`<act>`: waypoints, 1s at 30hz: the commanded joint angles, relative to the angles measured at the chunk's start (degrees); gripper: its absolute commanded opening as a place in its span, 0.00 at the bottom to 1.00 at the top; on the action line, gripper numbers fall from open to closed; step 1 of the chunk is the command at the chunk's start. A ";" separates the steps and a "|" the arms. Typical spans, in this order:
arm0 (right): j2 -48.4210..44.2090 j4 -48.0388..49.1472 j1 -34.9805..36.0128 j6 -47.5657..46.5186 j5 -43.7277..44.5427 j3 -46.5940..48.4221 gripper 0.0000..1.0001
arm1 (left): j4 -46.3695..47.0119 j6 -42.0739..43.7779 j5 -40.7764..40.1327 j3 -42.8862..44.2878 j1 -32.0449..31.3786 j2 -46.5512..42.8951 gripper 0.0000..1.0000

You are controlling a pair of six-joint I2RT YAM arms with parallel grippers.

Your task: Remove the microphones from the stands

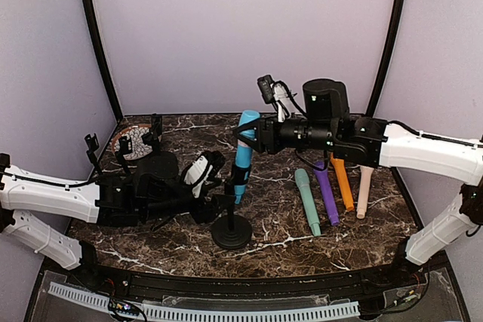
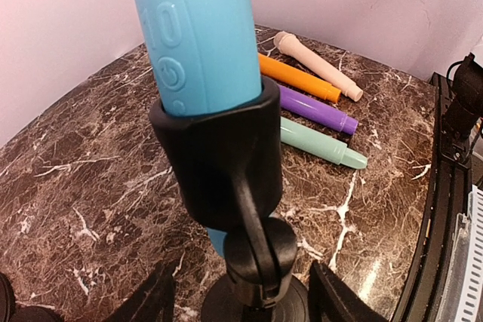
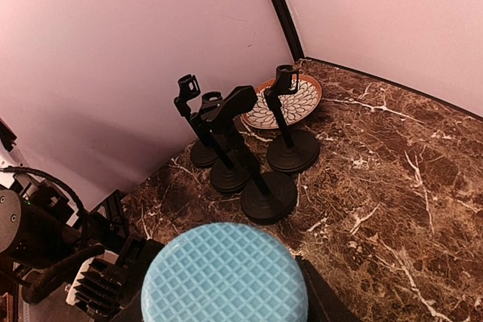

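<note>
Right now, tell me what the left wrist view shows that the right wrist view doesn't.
Only the left wrist: the stand clip holding the blue microphone by its barrel, and four loose microphones lying flat. Only the right wrist: empty stands and a patterned plate. Both: the blue microphone and the marble table.

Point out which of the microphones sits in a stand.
The light blue plastic microphone, upright in the black clip stand; the green, purple, orange and beige ones lie flat on the marble table.

Power sign (image 2: 173,78), seemingly, on microphone (image 2: 207,28)
</note>
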 commanded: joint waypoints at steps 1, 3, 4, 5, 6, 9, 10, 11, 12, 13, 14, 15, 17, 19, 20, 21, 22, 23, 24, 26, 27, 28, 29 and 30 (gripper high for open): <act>0.49 2.80 0.76 -1.44 2.56 -0.64 0.09 | 0.36 -0.90 -0.76 0.04 0.10 -0.64 0.63; 0.61 2.61 1.02 -1.65 2.82 -0.59 0.09 | 0.61 -0.94 -1.03 0.11 0.10 -0.24 0.59; 0.74 2.46 1.15 -1.75 2.98 -0.52 0.09 | 0.85 -0.94 -1.25 0.15 0.10 0.11 0.57; 0.86 2.26 1.29 -1.80 3.23 -0.43 0.10 | 0.96 -0.98 -1.38 0.15 0.10 0.27 0.57; 1.02 2.04 1.41 -1.89 3.53 -0.39 0.10 | 1.15 -1.01 -1.62 0.27 0.10 0.66 0.56; 1.55 1.78 1.73 -2.02 4.15 -0.30 0.10 | 1.78 -1.18 -1.89 0.41 0.10 1.38 0.56; 1.70 1.82 1.80 -2.02 4.26 -0.30 0.10 | 1.95 -1.26 -1.93 0.42 0.10 1.64 0.55; 1.83 1.80 1.86 -2.05 4.34 -0.34 0.10 | 2.21 -1.36 -1.78 0.42 0.10 1.78 0.54; 1.89 1.85 1.93 -2.10 4.38 -0.38 0.10 | 2.35 -1.41 -1.69 0.42 0.10 2.05 0.52; 1.98 1.79 1.98 -2.09 4.49 -0.43 0.10 | 2.55 -1.48 -1.59 0.42 0.10 2.21 0.51; 2.06 1.82 1.99 -2.17 4.65 -0.47 0.10 | 2.60 -1.73 -1.56 0.42 0.10 2.33 0.51; 2.15 1.80 2.02 -2.19 4.74 -0.48 0.10 | 2.75 -1.82 -1.47 0.38 0.10 2.39 0.51; 2.41 0.43 2.08 -2.29 5.18 -0.52 0.10 | 2.90 -2.36 -1.22 0.23 0.10 2.39 0.51; 2.61 0.30 2.06 -2.32 5.45 -0.61 0.10 | 2.98 -2.81 -1.10 0.04 0.10 2.26 0.51; 2.70 0.25 2.10 -2.27 5.57 -0.65 0.10 | 2.98 -2.93 -1.09 -0.08 0.10 2.23 0.51; 2.83 0.14 2.06 -2.30 5.71 -0.65 0.10 | 3.03 -3.12 -1.04 -0.32 0.10 2.09 0.50; 2.88 0.12 2.06 -2.26 5.83 -0.65 0.10 | 3.15 -3.26 -0.96 -0.48 0.10 2.05 0.48; 2.98 0.11 2.06 -2.26 5.92 -0.65 0.10 | 3.35 -3.41 -0.89 -0.81 0.10 2.03 0.41; 3.04 0.09 2.06 -2.32 5.95 -0.59 0.10 | 3.35 -3.49 -0.64 -0.94 0.10 2.02 0.38; 3.08 0.11 2.09 -2.33 5.93 -0.49 0.10 | 3.28 -3.68 -0.43 -1.18 0.10 2.27 0.33; 3.18 0.11 2.09 -2.41 5.86 -0.43 0.10 | 3.19 -3.73 -0.36 -1.16 0.10 2.61 0.33; 3.17 0.05 2.16 -2.38 5.82 -0.39 0.10 | 2.94 -3.74 -0.33 -1.12 0.10 2.84 0.33; 3.10 0.10 2.15 -2.34 5.73 -0.31 0.10 | 2.80 -3.70 -0.27 -1.02 0.10 3.30 0.32; 3.04 0.11 2.19 -2.55 5.65 -0.30 0.10 | 2.43 -3.68 -0.07 -0.82 0.10 3.49 0.27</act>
